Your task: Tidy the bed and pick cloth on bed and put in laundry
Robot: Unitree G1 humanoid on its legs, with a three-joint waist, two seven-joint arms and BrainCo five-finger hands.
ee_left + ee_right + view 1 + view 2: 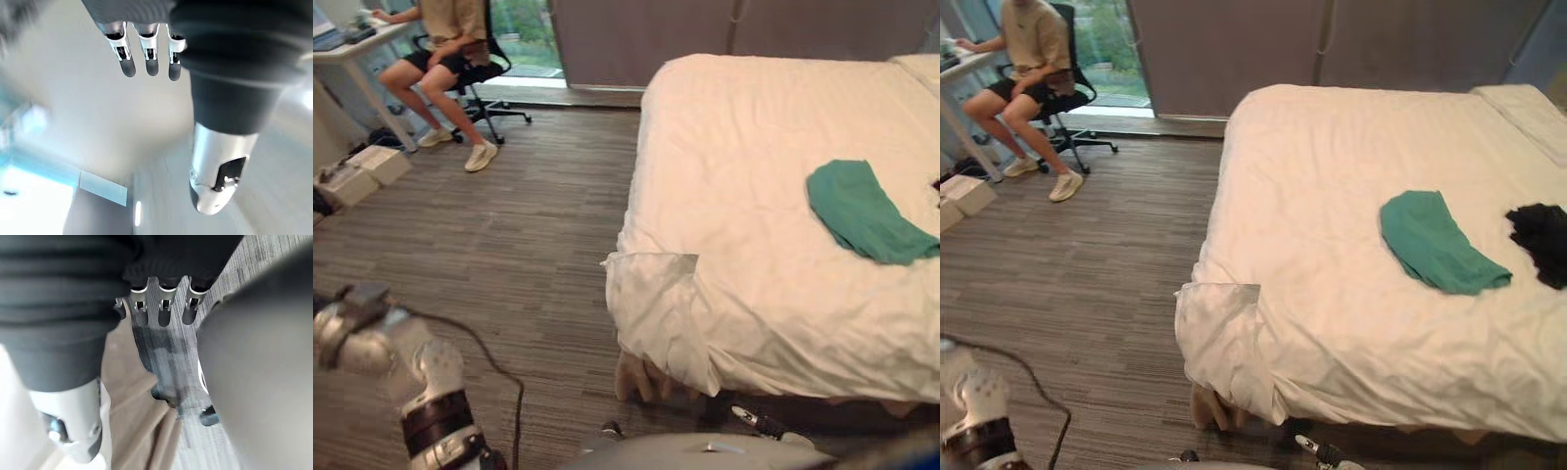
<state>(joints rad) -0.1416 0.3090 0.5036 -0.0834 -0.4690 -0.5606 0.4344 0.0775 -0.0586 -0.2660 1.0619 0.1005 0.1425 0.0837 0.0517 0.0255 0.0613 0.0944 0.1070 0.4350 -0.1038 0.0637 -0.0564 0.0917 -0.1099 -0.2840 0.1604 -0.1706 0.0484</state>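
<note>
The left hand (152,54) is raised with its fingers straight and slightly apart, thumb out to the side, nothing between them. The right hand (165,313) hangs, fingers relaxed and spread, holding nothing. Past its fingertips lies the striped floor (1087,294), and beside its thumb a fold of beige fabric (142,431). The green cloth (1430,240) is well apart from both hands: ahead of them and higher, lying flat and a little rumpled on the bed (1332,176), toward the right hand's side. A black cloth (1540,240) lies just beyond the green one, farther out to the right, close to it but not touching. The bed's white cover is mostly smooth. Its corner (1224,333) nearest the hands is folded back and droops over the edge toward the floor. A pillow (1528,113) sits at the far right end. Far ahead of the left hand and off to its side, a person (1033,59) sits on a black chair (1072,98) at a white bench (352,49), with pale boxes (362,171) on the floor close by.
</note>
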